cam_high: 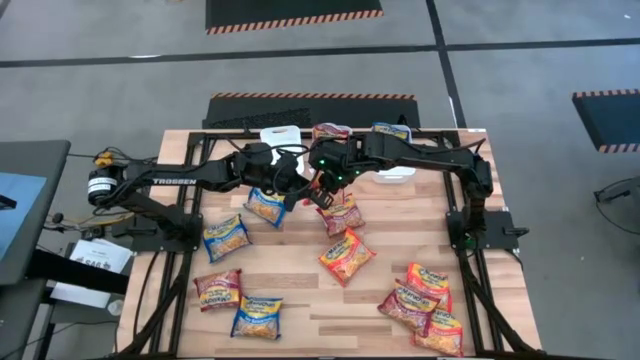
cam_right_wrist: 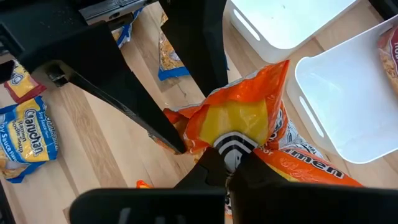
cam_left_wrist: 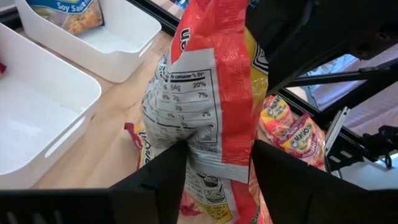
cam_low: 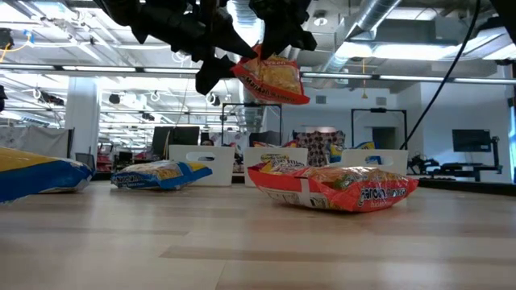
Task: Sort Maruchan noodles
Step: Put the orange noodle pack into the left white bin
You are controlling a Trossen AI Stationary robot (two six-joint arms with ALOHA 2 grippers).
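An orange noodle packet (cam_low: 270, 78) is held in the air above the middle of the worktop (cam_high: 300, 300), between the two arms. The right gripper (cam_right_wrist: 231, 163) is clamped shut on one edge of this packet. The left gripper (cam_left_wrist: 214, 163) is placed around the same packet, with one finger on either side of its printed back; whether the fingers (cam_left_wrist: 163, 169) press on the plastic cannot be told.

Under the raised packet, an orange packet on the wood (cam_low: 339, 187) is seen in the low view, with a blue packet (cam_low: 159, 174) further off. In the high view, other packets are scattered over the worktop: two blue ones (cam_high: 226, 238) near the left arm, a dark red one (cam_high: 217, 288) and a blue one (cam_high: 257, 316) at the near left, an orange one (cam_high: 346, 255) in the middle, and a cluster of orange and red ones (cam_high: 423, 305) at the near right.

White bins (cam_high: 281, 135) are lined along the far edge. One bin with a blue packet (cam_left_wrist: 67, 12) is visible in the left wrist view, and a bin (cam_left_wrist: 37, 118) with a dark red packet is seen just beside it.
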